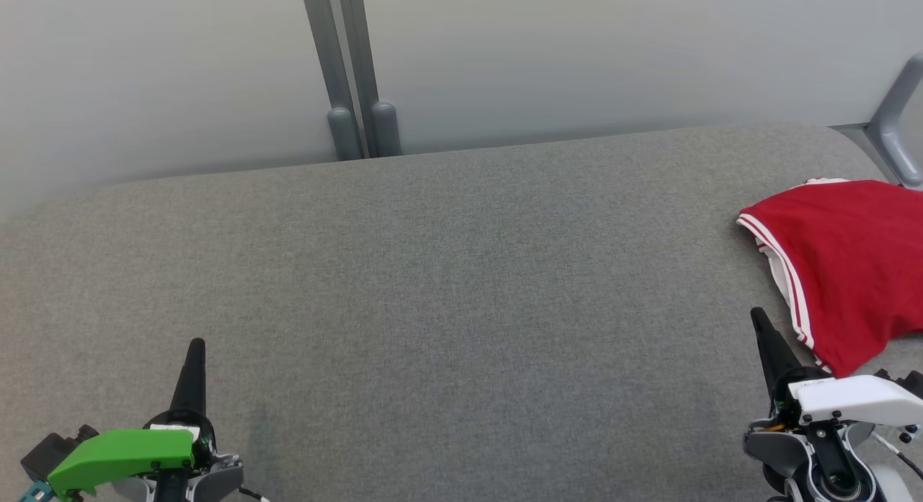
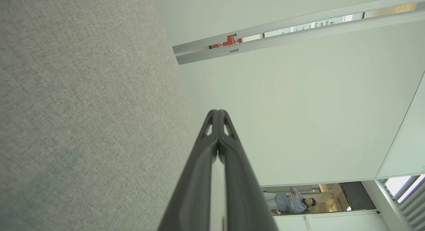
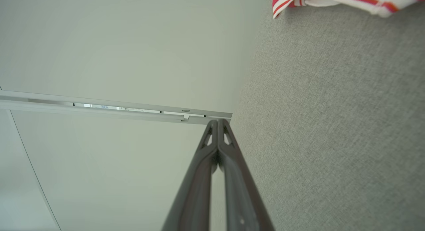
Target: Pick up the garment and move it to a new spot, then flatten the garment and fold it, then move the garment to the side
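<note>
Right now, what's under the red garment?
The red garment lies on the grey fabric surface, which shows along its left edge. Anything beneath the cloth is covered; its right part runs out of frame.

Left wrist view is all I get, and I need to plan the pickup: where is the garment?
Observer: In the head view, the red garment lies at the right end of the grey fabric surface.
Operator: Is a gripper on it?
Observer: No. The right gripper sits short of its striped edge, fingers shut, holding nothing.
Operator: Is it flat?
Observer: Cannot tell; it runs off the head view's right edge.
</note>
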{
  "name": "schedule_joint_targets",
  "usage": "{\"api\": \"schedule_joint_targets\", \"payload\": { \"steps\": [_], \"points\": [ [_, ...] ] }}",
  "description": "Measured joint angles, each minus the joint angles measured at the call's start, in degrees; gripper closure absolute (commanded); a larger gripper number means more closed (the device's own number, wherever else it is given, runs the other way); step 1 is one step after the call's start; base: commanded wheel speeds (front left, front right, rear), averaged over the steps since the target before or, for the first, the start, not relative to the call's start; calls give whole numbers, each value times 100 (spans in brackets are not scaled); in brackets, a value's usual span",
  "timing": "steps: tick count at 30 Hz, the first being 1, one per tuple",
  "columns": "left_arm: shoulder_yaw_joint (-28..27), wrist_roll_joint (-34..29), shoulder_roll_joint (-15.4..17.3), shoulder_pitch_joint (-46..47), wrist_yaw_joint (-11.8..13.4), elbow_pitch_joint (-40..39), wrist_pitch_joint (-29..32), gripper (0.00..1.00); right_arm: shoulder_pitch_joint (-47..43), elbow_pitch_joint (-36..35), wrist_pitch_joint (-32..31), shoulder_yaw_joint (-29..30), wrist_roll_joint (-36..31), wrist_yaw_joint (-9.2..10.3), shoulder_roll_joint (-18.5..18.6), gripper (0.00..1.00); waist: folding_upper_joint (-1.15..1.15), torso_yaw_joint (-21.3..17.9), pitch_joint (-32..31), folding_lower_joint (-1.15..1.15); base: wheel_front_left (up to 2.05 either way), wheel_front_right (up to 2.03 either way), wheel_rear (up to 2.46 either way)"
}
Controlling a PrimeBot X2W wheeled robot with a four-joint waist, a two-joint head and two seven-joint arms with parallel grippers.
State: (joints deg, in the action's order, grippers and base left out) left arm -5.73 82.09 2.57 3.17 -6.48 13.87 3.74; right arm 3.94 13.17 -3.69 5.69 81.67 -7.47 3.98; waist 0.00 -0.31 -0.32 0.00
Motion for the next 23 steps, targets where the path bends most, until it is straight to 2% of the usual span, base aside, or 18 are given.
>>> {"api": "schedule_joint_targets", "payload": {
  "steps": [23],
  "points": [
    [-60, 866, 8, 233, -67, 13, 232, 100, 169, 71, -240, 68, 910, 0, -98, 100, 0, 26, 42, 0, 0, 0, 0]
  ]
}}
